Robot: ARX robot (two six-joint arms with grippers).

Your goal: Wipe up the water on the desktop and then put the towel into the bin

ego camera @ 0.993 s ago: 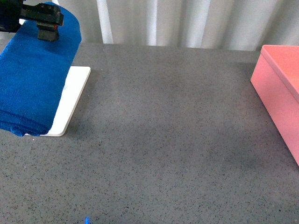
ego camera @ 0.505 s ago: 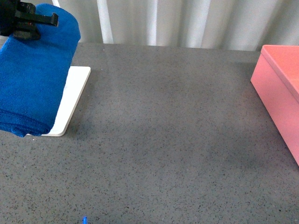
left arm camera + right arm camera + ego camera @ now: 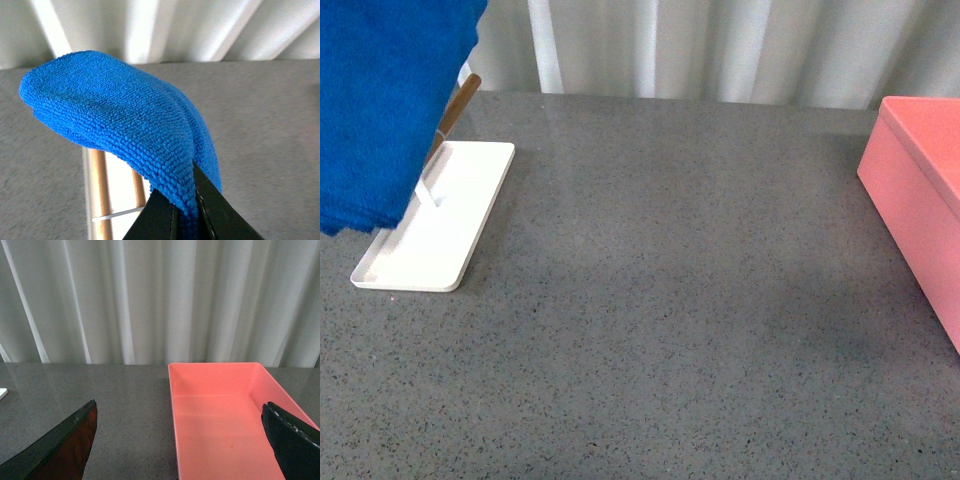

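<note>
At upper left, the towel (image 3: pixel 380 110) runs out of view.

Light bright, even, diffuse. Desktop (image 3: pixel 670 300) carries pale glare along its far edge, left of the bin (image 3: pixel 920 200). Towel (image 3: pixel 125 115) weave sharp; my right fingertips (image 3: pixel 55 450), flanking bin, dark, soft-focus.

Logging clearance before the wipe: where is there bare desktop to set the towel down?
The middle of the desktop, between the white tray on the left and the bin on the right, is bare. Crowded only far left, where the towel, clamped in the left hand, hangs over the tray and its wooden rod.
</note>
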